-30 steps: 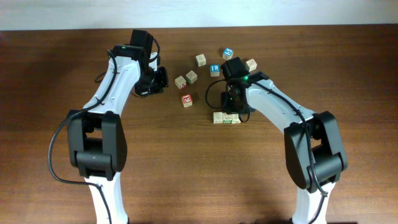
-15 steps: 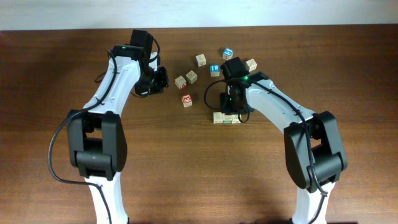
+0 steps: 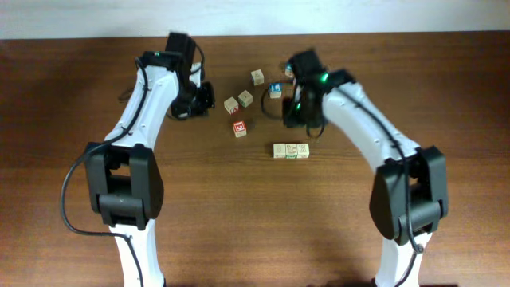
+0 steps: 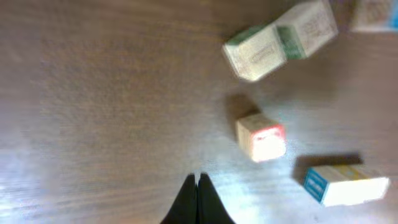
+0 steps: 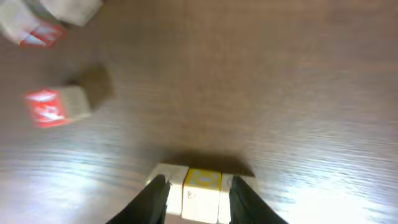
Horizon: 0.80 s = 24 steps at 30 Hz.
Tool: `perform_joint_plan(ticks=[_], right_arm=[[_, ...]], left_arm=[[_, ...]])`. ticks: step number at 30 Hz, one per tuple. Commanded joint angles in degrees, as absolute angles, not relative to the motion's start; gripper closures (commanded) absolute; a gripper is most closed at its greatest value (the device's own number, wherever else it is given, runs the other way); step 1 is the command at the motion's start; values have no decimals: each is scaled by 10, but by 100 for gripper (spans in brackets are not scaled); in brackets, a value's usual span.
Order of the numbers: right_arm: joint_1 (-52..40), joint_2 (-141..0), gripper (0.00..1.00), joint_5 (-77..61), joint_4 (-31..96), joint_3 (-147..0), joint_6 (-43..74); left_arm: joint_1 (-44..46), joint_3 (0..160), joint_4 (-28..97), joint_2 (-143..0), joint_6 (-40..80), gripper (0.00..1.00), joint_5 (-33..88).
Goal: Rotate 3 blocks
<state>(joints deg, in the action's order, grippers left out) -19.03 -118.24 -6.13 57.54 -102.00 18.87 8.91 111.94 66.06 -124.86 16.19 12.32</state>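
Observation:
The 3 blocks (image 3: 291,151) lie side by side in a short row on the brown table, pale wood with green print. In the right wrist view the row (image 5: 202,198) sits low in the picture, and its middle cube shows a yellow face. My right gripper (image 3: 297,118) hovers behind the row, apart from it. Its jaws (image 5: 199,182) are open and hold nothing; its fingers (image 5: 155,196) show in front of the outer cubes. My left gripper (image 3: 201,100) is far to the left, shut and empty, its tips (image 4: 198,182) pressed together.
A red-faced cube (image 3: 239,127) lies left of the row. Behind it are two pale cubes (image 3: 238,101), one more (image 3: 257,76), and a blue-faced cube (image 3: 275,90) beside my right arm. The left wrist view shows the red-faced cube (image 4: 261,137) and a blue-faced one (image 4: 345,183).
My right gripper has let go of the row, opened wider and drawn back away from it. The row stays on the table. The left arm has barely shifted.

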Motion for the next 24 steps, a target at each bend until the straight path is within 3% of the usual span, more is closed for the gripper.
perform_joint_plan(ticks=[1, 7, 8, 13, 24], right_arm=[[-149, -1140, 67, -121, 667, -1119, 168], [-80, -1118, 72, -307, 823, -1173, 39], [-69, -1118, 80, -336, 855, -1173, 7], [-41, -1094, 90, -357, 974, -1173, -88], [-41, -854, 90, -171, 948, -1114, 33]], left_arm=[[104, 1216, 726, -1243, 131, 100, 122], [121, 1232, 811, -1243, 36, 100, 221], [123, 1232, 811, -1243, 27, 100, 236], [124, 1232, 846, -1233, 4, 100, 243], [156, 1220, 855, -1145, 24, 100, 194]])
